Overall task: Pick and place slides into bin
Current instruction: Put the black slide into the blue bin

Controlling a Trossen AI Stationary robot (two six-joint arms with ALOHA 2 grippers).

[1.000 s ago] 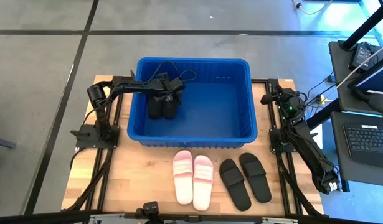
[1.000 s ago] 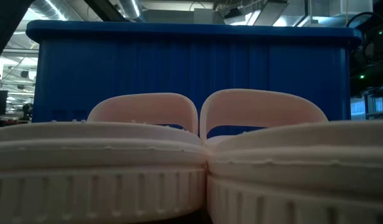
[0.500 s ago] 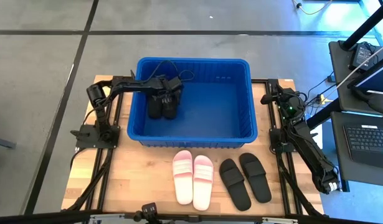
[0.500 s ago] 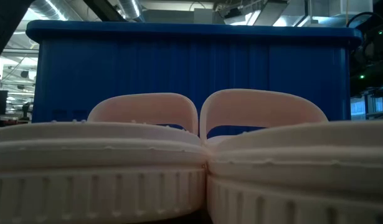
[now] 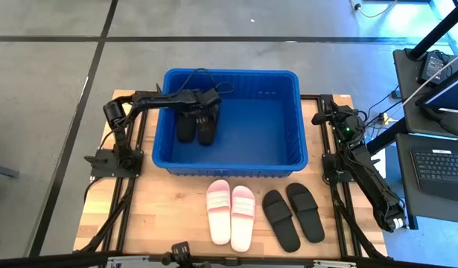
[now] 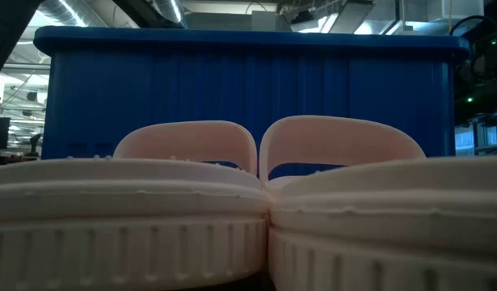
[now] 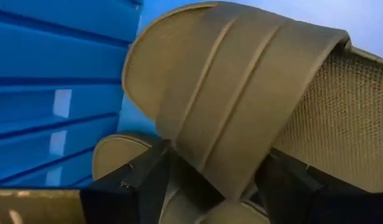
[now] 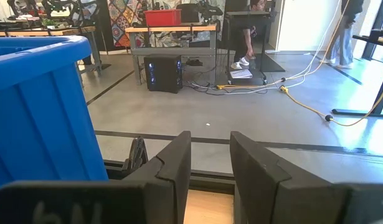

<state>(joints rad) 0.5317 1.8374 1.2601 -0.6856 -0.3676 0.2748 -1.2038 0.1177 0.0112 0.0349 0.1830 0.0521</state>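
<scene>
So the big blue bin (image 5: 231, 123) sits at the far middle of the wood table (image 5: 169, 201), and everything else is told from the bin.

Inside the bin, by its left wall, lie 2 black slides (image 5: 196, 123) side by side. The left gripper (image 5: 204, 104) reaches over the bin's left rim and hangs right on top of that pair, at their far ends. In the left wrist view its 2 dark fingers (image 7: 135, 180) stand apart, one on each side of a slide strap (image 7: 241, 99) w/ the blue bin wall (image 7: 54, 81) just beside. Can't tell if the fingers squeeze the strap or just sit round it.

On the table just in front of the bin's near wall lie 2 pink-white slides (image 5: 231, 212), touching side by side. Right next to them, twd the bin's right corner, lie 2 more black slides (image 5: 293, 214), a bit tilted and a little apart.

The low view is filled by the pink-white pair (image 6: 248, 202) up close, w/ the bin's near wall (image 6: 248, 81) behind.

The right arm waits folded outside the bin's right side, off by the table edge. Its right gripper (image 8: 210, 180) has fingers a little apart w/ nothing between, and the bin's corner (image 8: 35, 106) is beside it.
</scene>
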